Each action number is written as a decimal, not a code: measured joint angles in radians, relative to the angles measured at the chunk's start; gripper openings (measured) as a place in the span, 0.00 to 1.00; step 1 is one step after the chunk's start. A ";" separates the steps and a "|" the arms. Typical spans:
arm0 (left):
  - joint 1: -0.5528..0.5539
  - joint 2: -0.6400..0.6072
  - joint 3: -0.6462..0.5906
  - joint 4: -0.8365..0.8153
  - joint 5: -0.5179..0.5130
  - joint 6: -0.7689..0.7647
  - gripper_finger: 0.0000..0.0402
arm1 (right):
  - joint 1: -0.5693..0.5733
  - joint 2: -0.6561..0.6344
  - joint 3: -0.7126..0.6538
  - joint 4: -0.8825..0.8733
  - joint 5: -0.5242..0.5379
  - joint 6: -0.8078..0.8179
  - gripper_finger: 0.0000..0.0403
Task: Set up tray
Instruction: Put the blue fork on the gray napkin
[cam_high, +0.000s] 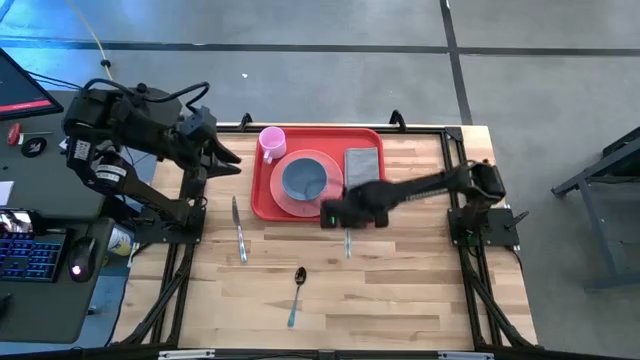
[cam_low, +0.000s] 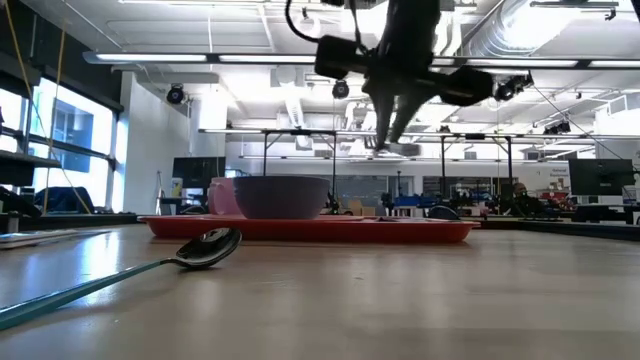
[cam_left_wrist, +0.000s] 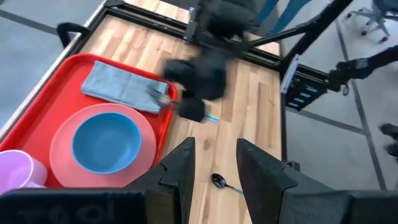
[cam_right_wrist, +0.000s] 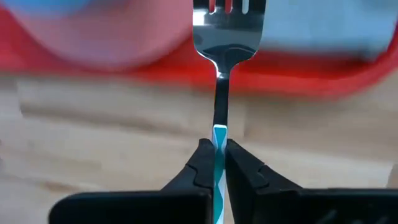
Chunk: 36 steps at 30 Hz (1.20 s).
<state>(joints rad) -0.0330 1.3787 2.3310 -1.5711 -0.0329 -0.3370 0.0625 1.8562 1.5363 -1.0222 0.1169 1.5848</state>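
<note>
The red tray (cam_high: 262, 192) lies at the table's far middle. On it stand a pink cup (cam_high: 272, 142) and a blue bowl (cam_high: 304, 180) on a salmon-pink plate (cam_high: 325, 203), beside a folded grey napkin (cam_high: 362, 165). My right gripper (cam_high: 340, 218) hangs just near of the tray's front rim, shut on a fork (cam_right_wrist: 226, 25) with a teal-and-white handle. My left gripper (cam_left_wrist: 215, 168) waits high over the table's left edge, open, with nothing between its fingers. My right gripper pinches the fork's striped handle (cam_right_wrist: 219, 140) between its two fingers, a little behind the neck. The fingers come from above, slanting down. The tines point toward the tray and the handle's free end (cam_high: 347, 246) toward the table's near edge. The fork is lifted clear of the table.
A knife (cam_high: 239, 232) lies on the wood left of the tray's front corner. A spoon (cam_high: 297, 288) with a teal handle lies toward the near edge. A desk with a keyboard and a mouse stands beyond the table's left side.
</note>
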 joint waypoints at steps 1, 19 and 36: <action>0.000 -0.001 0.000 0.000 0.003 0.001 0.38 | -0.034 -0.009 0.001 0.000 -0.003 -0.028 0.03; 0.000 -0.001 0.000 0.010 -0.033 -0.035 0.38 | -0.532 -0.010 -0.119 0.165 -0.229 -0.490 0.02; 0.000 -0.001 0.000 0.141 -0.119 -0.063 0.38 | -0.548 -0.009 -0.323 0.416 -0.290 -0.512 0.04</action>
<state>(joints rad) -0.0330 1.3781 2.3310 -1.4301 -0.1515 -0.4004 -0.4858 1.8469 1.2137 -0.6066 -0.1736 1.0725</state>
